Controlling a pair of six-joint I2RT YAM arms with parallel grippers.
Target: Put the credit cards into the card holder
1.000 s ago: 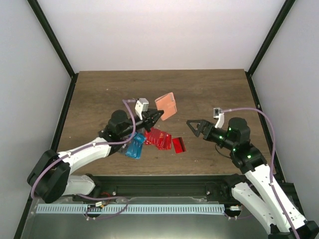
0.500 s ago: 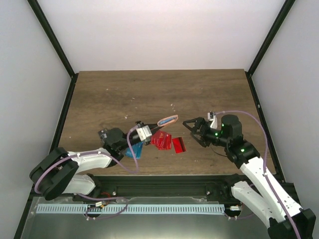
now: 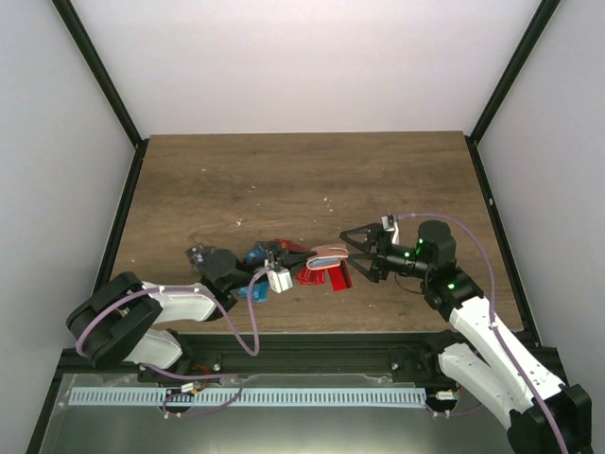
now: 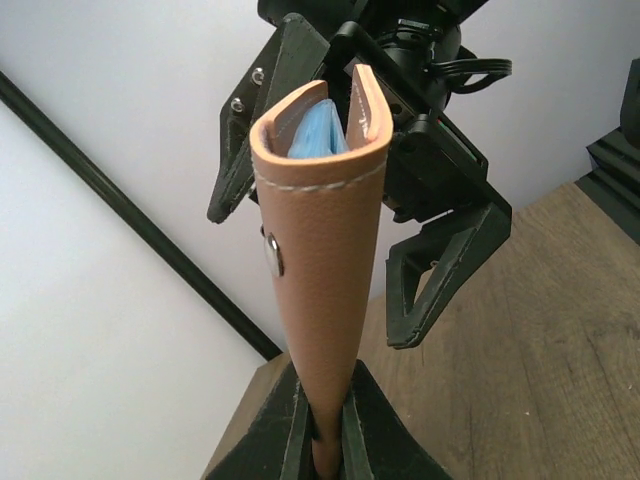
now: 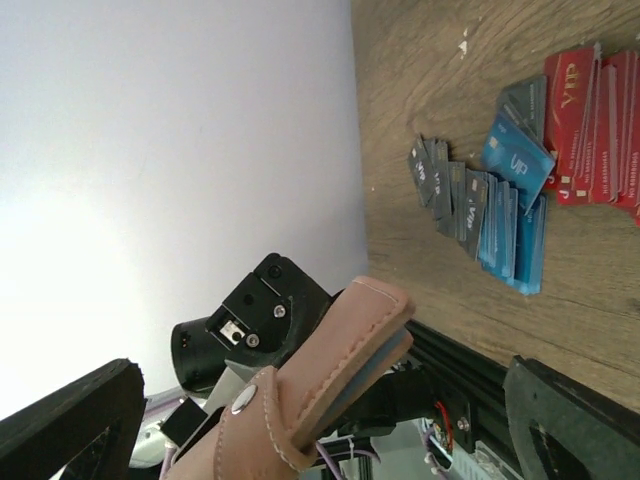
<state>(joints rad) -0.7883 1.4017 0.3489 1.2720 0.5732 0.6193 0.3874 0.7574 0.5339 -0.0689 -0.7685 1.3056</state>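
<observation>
Above brown wooden surface (image 3: 284,180): card holder (image 4: 320,260) clamped upright in narrow left pincer (image 4: 320,428), poised between fingers of wide-spread right pincer (image 3: 349,254); credit cards (image 5: 512,195) scattered below.

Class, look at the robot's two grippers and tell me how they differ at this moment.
The left gripper is shut, pinching one end of the tan card holder; the right gripper stands wide open and holds nothing. The left gripper touches the holder; the right gripper only faces its open end, not gripping it. Both are black and two-fingered.
</observation>
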